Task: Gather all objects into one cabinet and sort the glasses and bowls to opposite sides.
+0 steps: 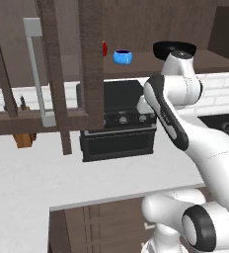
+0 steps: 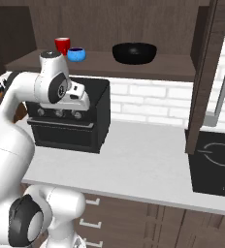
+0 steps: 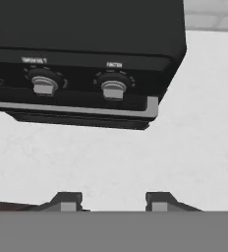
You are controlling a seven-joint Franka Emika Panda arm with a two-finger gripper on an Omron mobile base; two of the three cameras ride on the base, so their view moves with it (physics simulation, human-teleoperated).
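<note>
The dark wood cabinet stands open, and its shelf (image 2: 153, 68) carries a small red cup (image 2: 62, 45), a bright blue mug (image 2: 76, 54) beside it, and a wide black bowl (image 2: 134, 52) further right. The left base view shows the same cup (image 1: 104, 48), mug (image 1: 122, 56) and bowl (image 1: 174, 48). My gripper (image 3: 111, 199) hangs below the shelf, in front of the black toaster oven (image 3: 86, 39). It points down at the white counter. Its fingertips stand apart with nothing between them. The hand (image 2: 80, 100) sits well below the mug.
The open left cabinet door (image 1: 87, 64) with its grey bar handle (image 1: 37, 69) juts out at the left. The right door (image 2: 206, 72) juts out on the other side. A knife block (image 1: 23, 139) stands at the left, and a black cooktop (image 2: 216, 160) lies at the right.
</note>
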